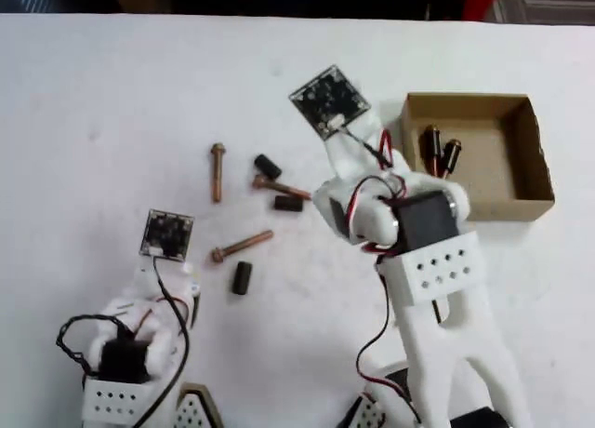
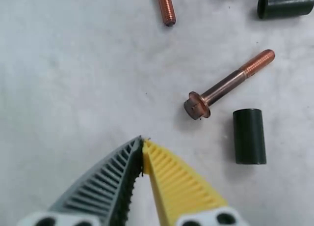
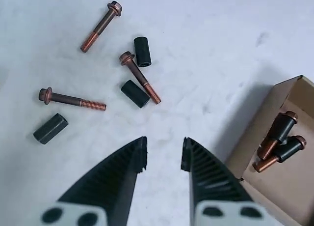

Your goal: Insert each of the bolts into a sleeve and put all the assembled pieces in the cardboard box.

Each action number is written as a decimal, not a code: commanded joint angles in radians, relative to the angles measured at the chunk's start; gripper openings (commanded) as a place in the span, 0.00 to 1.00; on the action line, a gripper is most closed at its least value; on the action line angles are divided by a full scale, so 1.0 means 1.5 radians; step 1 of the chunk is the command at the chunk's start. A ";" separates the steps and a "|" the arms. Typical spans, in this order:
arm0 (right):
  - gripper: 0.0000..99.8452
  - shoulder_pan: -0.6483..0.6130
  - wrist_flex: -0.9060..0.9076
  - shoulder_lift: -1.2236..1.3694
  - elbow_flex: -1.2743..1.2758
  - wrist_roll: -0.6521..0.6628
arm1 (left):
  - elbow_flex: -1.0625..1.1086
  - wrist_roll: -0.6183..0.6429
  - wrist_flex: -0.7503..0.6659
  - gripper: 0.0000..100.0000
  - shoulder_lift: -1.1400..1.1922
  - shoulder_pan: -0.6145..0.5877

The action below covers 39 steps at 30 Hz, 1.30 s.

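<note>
Where the left hand (image 2: 142, 143) hangs: low over the surface (image 1: 93, 102), out toward its near left corner. From here I see the grey finger and the yellow finger pressed tip to tip, with nothing caught between them.
Right hand (image 3: 164, 155): over a bare stretch of the surface, between the scattered parts in the middle and the cardboard box (image 1: 535, 153). Its two black fingers stand a narrow gap apart and hold nothing.
Cardboard box: open on top, close to the right edge, in the far half of the surface.
First assembled piece (image 1: 432, 144): in the box, near the wall that faces the middle of the surface. It is a copper bolt seated in a black sleeve.
Second assembled piece (image 1: 450, 154): in the box too, lying right alongside the first and made up the same way.
Far bolt (image 1: 217, 172): loose, left of the middle of the surface, apart from the sleeves, head toward the far edge.
Middle bolt (image 1: 279, 186): loose at the middle of the surface, head toward the left edge.
Far sleeve (image 1: 268, 165): black, just beside the middle bolt's head, on the far side.
Middle sleeve (image 1: 289, 203): just beside the middle bolt's shank, on the near side. Whether they touch I cannot tell.
Near bolt (image 1: 242, 246): loose, nearest the left hand, slanted, head toward the near left corner.
Near sleeve (image 1: 242, 277): lying on its side just beside the near bolt, toward the near edge, with a little gap between the two.
</note>
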 commanded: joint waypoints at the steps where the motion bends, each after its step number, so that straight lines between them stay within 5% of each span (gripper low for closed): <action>1: 0.10 -0.005 -0.128 -0.027 0.100 0.007 | -0.002 -0.008 -0.002 0.02 -0.008 -0.006; 5: 0.10 -0.005 -0.258 -0.022 0.198 0.010 | -0.002 -0.008 -0.001 0.02 -0.008 -0.006; 18: 0.10 -0.006 -0.492 -0.021 0.365 0.219 | -0.002 -0.008 0.032 0.02 -0.008 -0.020; 39: 0.10 -0.063 -0.504 0.322 0.174 0.337 | -0.003 -0.008 0.027 0.02 -0.008 -0.071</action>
